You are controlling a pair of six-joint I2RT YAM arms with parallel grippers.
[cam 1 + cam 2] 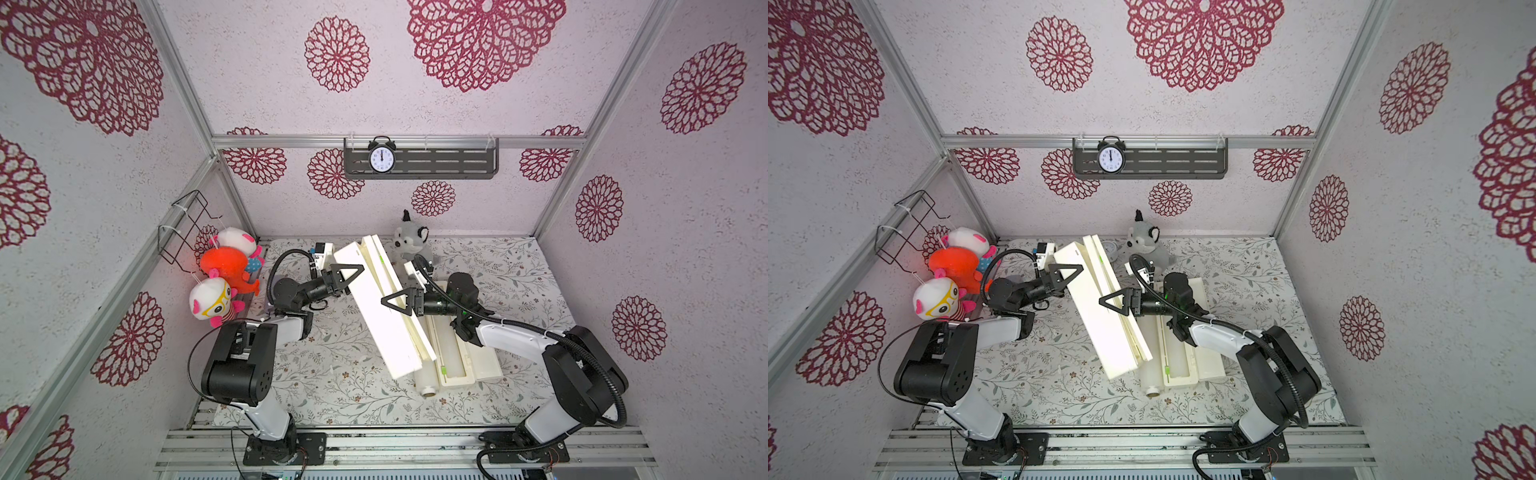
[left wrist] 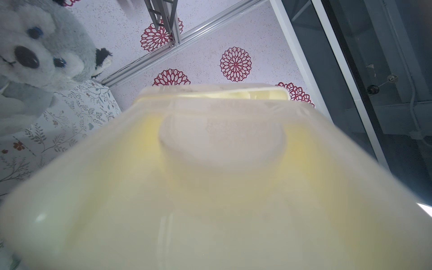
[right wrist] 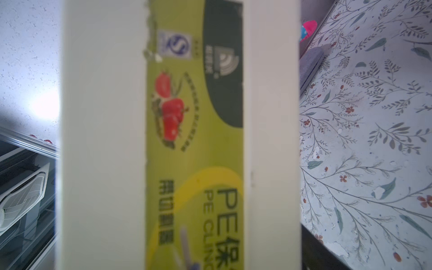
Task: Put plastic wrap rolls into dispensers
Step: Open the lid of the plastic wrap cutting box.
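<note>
Top views: the raised dispenser (image 1: 380, 332) slants far-left to near-right, gripped wide by the left tool (image 1: 349, 276) and the right tool (image 1: 397, 303) from opposite sides. A plastic wrap roll (image 1: 424, 376) lies parallel on the desk (image 1: 332, 386), under the box's near end and closer to the right arm.

Left wrist: the cream box (image 2: 222, 187) fills the view.

Right wrist: its label strip (image 3: 194, 140) runs lengthwise.

raised: long cream-white plastic dispenser box (image 1: 1104, 328), tilted, clamped by left gripper (image 1: 1068, 275) and right gripper (image 1: 1115, 303) | floral table (image 1: 1059, 386): second cream dispenser (image 1: 1183, 361), lid folded back | just beside it: glossy white wrap roll (image 1: 1152, 384)

Pale textured walls (image 1: 257, 75) carry red floral medallions (image 1: 337, 54). At upper centre of the frame, a dark shelf (image 1: 440, 164) holds an alarm clock (image 1: 382, 160). A floral-print tabletop (image 1: 332, 386) fills the lower centre. Lighting is apparently overhead.
</note>
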